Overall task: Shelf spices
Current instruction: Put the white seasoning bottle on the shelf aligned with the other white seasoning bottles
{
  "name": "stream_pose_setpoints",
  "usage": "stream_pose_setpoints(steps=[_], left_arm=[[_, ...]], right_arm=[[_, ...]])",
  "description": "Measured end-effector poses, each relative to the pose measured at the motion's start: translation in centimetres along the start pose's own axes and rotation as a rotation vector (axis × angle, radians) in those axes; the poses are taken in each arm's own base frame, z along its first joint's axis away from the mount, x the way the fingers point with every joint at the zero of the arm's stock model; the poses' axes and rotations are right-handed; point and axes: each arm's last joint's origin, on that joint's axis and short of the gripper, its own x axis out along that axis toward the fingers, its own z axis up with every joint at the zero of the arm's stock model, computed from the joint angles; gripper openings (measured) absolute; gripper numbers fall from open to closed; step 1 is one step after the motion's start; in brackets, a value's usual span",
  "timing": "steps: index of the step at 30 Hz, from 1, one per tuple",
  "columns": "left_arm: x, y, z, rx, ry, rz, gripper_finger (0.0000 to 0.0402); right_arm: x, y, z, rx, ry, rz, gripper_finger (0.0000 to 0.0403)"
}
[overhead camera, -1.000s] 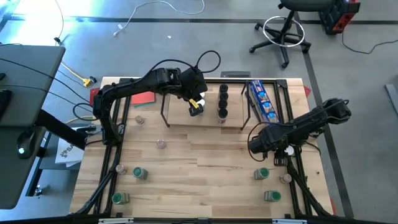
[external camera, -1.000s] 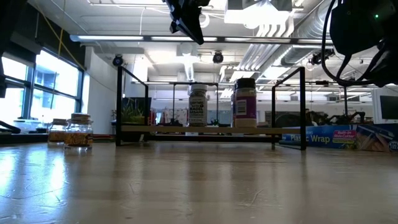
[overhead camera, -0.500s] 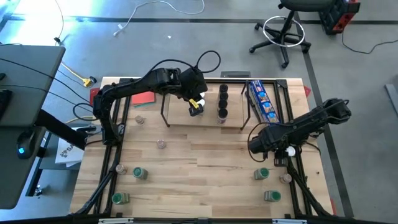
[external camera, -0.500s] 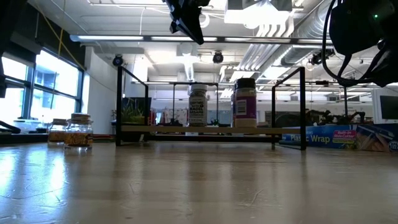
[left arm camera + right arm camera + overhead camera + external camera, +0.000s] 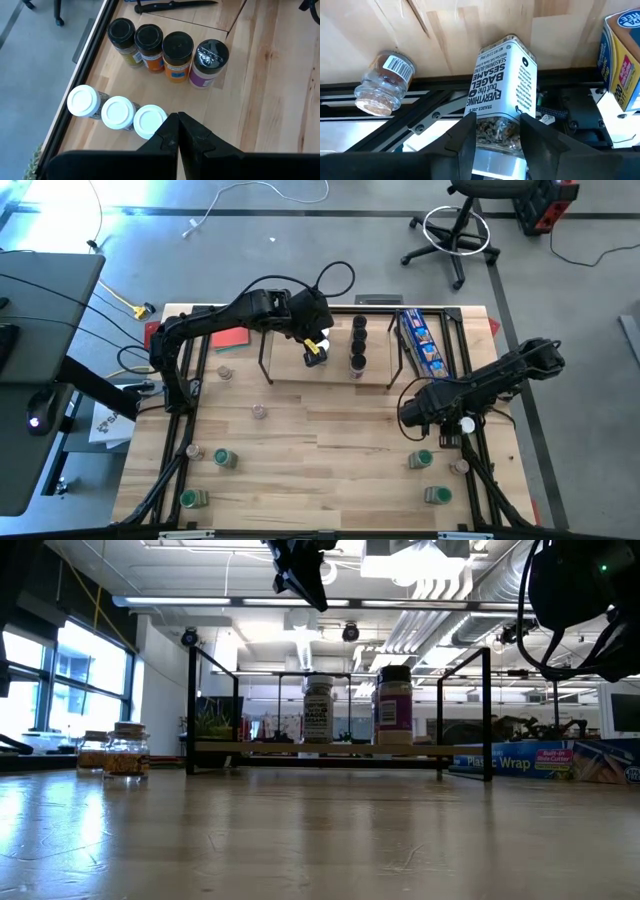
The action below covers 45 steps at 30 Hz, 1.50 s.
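- Seven jars are already sitting on the shelf (image 5: 330, 370) as far as the left wrist view shows: four dark-lidded jars (image 5: 167, 52) in a row, and three white-lidded jars (image 5: 117, 111) touching each other in a second row beside them.
- Loose spices are still lying around the tabletop (image 5: 330, 440) — a few green-lidded jars (image 5: 225, 459) toward the near edge on both sides, plus small ones on the left.
- The right gripper (image 5: 495, 132) is clamping a bagel-seasoning jar (image 5: 501, 87), label facing the wrist camera, fingers pressing on both sides of the glass. It's standing on the right side of the table, near the blue box (image 5: 420, 340), with another small clear jar (image 5: 384, 82) standing upright nearby.
- The left gripper (image 5: 178, 131) is hovering over the shelf, just beside the last white lid, fingers pinched together with nothing between them — looks to me like it's done with a placement.
- Step in hand, my guess: the right arm is gripping its jar where it stands.
- Next move is calling for lifting that jar and swinging it over to a free spot on the shelf board, without knocking the dark-lidded row. The left arm is probably needing to clear out first.
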Motion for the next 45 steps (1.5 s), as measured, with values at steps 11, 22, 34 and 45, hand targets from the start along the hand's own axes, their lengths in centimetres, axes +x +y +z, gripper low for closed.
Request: stream_pose_setpoints(steps=[11, 22, 34, 45], left_arm=[[0.0, 0.0, 0.0, 0.016, 0.0, 0.0, 0.0], [0.0, 0.0, -0.1, 0.016, 0.007, 0.0, 0.0], [0.0, 0.0, -0.1, 0.016, 0.006, 0.0, 0.0], [0.0, 0.0, -0.1, 0.017, 0.005, -0.017, 0.0]], right_arm=[[0.0, 0.3, 0.4, -0.042, -0.031, 0.073, 0.0146], [-0.2, 0.7, 1.5, 0.081, -0.127, 0.123, 0.0233], [-7.8, 1.5, 1.2, 0.111, -0.428, -0.003, 0.024], [-12.1, -0.6, -6.3, 0.369, -0.606, 0.058, 0.024]])
